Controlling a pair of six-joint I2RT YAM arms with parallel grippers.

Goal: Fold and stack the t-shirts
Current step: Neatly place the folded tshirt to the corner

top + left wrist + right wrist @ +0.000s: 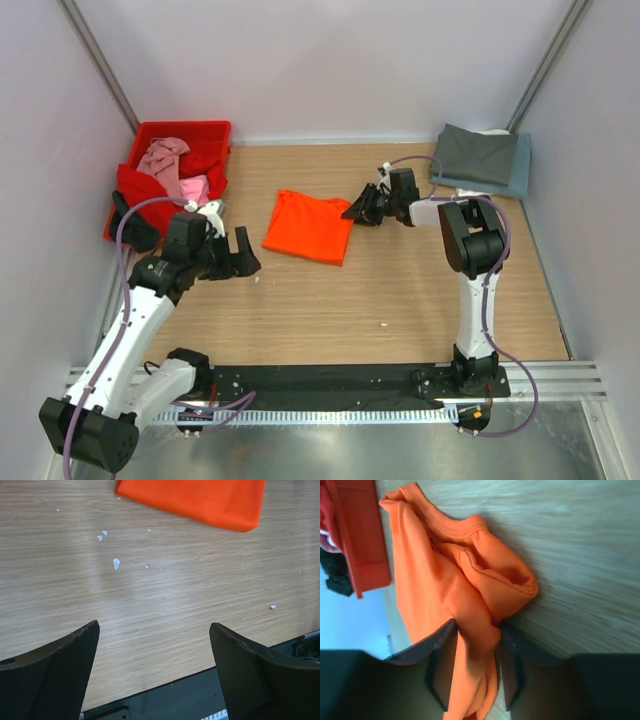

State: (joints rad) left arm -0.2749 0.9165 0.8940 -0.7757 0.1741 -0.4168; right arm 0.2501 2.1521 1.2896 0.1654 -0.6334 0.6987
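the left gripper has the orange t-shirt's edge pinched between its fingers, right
No, it is the right gripper that pinches the orange t-shirt, as the right wrist view shows; the left gripper hangs open over the table.

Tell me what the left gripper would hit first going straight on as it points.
Probably the bare wooden table: the open left gripper tilts down at it, with the orange t-shirt farther along that line. Depth is unclear; a shallower path might reach the shirt first.

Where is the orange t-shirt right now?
In the top view the orange t-shirt lies at the middle of the table, right of the red crate, its right edge pinched in the right claw; the left claw hangs open at its lower left, apart.
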